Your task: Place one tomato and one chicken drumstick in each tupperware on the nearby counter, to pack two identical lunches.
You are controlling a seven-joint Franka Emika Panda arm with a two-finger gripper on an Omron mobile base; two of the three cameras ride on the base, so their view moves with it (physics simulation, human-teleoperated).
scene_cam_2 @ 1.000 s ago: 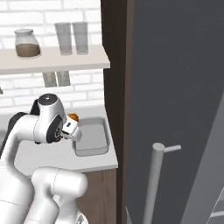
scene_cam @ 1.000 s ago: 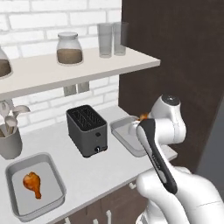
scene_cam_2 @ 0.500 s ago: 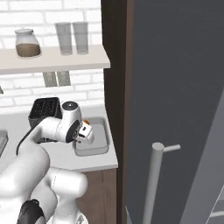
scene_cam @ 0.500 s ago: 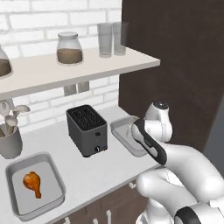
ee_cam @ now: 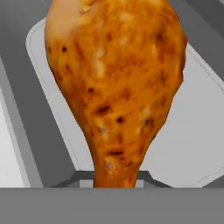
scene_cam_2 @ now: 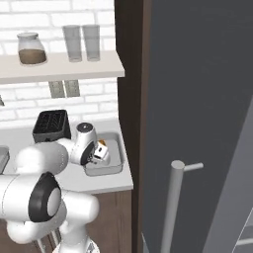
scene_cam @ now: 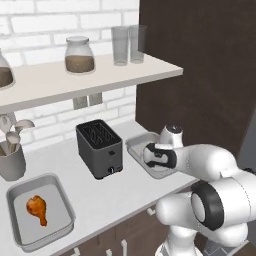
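Note:
My gripper is shut on a browned chicken drumstick, whose orange tip shows beside the hand. It hangs low over the right grey tupperware at the right end of the counter; the hand view looks straight down onto that tupperware's floor. Whether the meat touches the floor I cannot tell. A second chicken drumstick lies in the left tupperware near the counter's front left. The tomato is out of view.
A black toaster stands between the two containers. A grey utensil pot sits at the back left. Above runs a shelf with a jar and glasses. A dark tall cabinet walls off the counter's right end.
The arm has folded forward and down, carrying the hand and its drumstick from above the counter's right end to just over the right tupperware. The jaws stayed shut.

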